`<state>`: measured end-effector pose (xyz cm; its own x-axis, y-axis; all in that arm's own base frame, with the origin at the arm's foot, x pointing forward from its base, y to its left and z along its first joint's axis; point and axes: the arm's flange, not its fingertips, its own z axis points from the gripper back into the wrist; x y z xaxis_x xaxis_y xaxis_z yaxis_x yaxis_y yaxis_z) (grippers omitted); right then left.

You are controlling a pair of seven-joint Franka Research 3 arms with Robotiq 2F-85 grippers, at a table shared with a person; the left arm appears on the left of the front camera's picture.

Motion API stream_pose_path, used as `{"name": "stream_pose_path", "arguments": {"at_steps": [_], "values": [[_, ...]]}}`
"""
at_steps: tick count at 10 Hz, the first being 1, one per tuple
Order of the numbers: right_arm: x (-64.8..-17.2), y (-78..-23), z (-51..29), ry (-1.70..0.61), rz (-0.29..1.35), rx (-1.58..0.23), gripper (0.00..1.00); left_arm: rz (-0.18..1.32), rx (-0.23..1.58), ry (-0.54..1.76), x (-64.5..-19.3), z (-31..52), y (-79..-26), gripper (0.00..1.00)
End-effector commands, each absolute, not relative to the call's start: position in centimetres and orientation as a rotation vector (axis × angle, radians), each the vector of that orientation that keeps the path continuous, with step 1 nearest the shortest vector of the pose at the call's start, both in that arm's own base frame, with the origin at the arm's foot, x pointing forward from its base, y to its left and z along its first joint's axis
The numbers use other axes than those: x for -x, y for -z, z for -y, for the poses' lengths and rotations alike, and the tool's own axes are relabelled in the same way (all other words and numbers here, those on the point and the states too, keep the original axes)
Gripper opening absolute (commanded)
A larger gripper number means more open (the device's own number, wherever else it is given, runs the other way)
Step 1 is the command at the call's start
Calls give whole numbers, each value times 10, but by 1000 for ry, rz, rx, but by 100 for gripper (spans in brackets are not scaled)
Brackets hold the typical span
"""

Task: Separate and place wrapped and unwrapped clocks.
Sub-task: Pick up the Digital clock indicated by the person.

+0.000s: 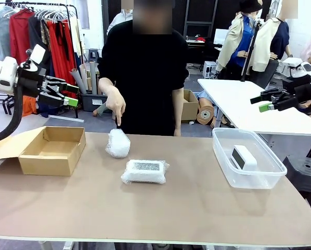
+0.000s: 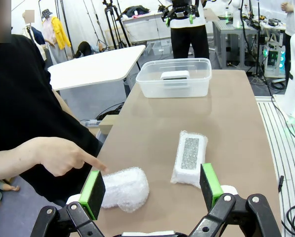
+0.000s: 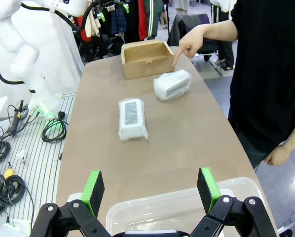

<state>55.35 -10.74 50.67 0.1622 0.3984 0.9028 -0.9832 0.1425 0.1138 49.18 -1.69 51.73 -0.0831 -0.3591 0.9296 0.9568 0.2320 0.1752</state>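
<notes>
Fingers (image 2: 93, 193) spread wide on the left gripper (image 2: 152, 190), green pads well apart with nothing between them, so it's holding nothing at all! Same story on the right gripper (image 3: 150, 190): jaws fully parted, empty.

Take the table (image 1: 197, 213) as our dial in the front view, twelve o'clock at the person's edge. The left gripper hangs in the air out past ten o'clock, above and beyond the cardboard box (image 1: 51, 162). The right gripper hovers out past two o'clock, high beyond the clear plastic tub (image 1: 259, 179). Neither touches anything.

Now the goods. The flat wrapped clock (image 1: 144, 171), speckled label up, lies close to the centre of the dial. The rounded wrapped clock (image 1: 117, 143) sits at its eleven o'clock, near it but apart.

And look at that: the person's hand (image 1: 115, 107) comes down from twelve o'clock, one finger pointing straight at the rounded bundle, fingertip right at its far end. Touching or not, I can't tell.

Over at three o'clock, the bare clock (image 1: 243, 157) leans tilted inside the tub, dark face showing. The box, between nine and ten o'clock, stands open with a flap folded out toward nine. In the left wrist view, both bundles lie on the table just beyond the pads.
</notes>
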Motion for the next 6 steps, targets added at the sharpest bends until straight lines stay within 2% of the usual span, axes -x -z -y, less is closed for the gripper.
{"name": "stream_pose_path", "arguments": {"at_steps": [1,6], "values": [[-553,-508,107,-1192,847,-881,100,1155,683,1251,-491,18,-519,100],[-553,-508,107,-1192,847,-881,100,1155,683,1251,-491,18,-519,100]]}}
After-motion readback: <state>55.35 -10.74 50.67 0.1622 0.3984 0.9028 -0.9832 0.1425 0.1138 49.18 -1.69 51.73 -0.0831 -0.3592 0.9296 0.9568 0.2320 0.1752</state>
